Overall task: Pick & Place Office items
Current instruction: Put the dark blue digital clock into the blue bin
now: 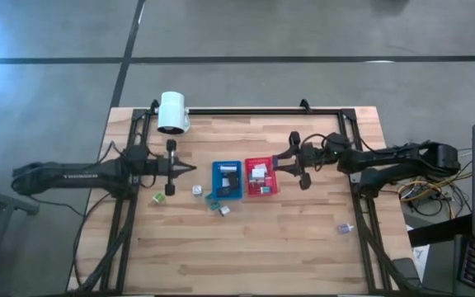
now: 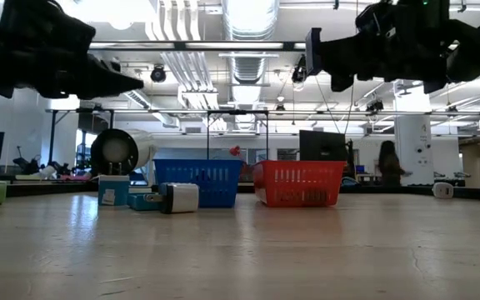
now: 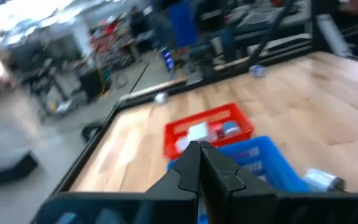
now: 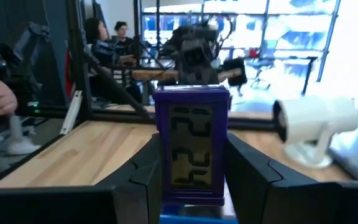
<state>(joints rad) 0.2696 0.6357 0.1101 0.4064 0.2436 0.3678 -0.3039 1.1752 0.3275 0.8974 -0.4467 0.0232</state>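
Right gripper [image 4: 191, 180] — clamped on a purple item with a grey display face [image 4: 191, 149], held upright between the fingers and carried clear of the table, hanging just beside the red tray [image 1: 262, 178] on its right-arm side. Left gripper [image 3: 199, 167] — fingers pressed together, nothing between them, raised above the wood near the blue tray [image 1: 228, 180]; on the move. Trays side by side mid-table: red one held a white piece [image 1: 258, 173] and at least one more small object; blue one held a dark piece [image 1: 228, 177]. Still loose on the table: a green block [image 1: 158, 196], a white block [image 1: 197, 190], a small cluster [image 1: 218, 206] just beside the blue tray, and one small purplish piece [image 1: 344, 228] well apart near the right-hand frame. White lamp head [image 1: 172, 112] stood at the far edge, not part of the sort. Judgement: task partly done — a few items binned, one in transit and likely bound for the red tray, four or so left to collect.
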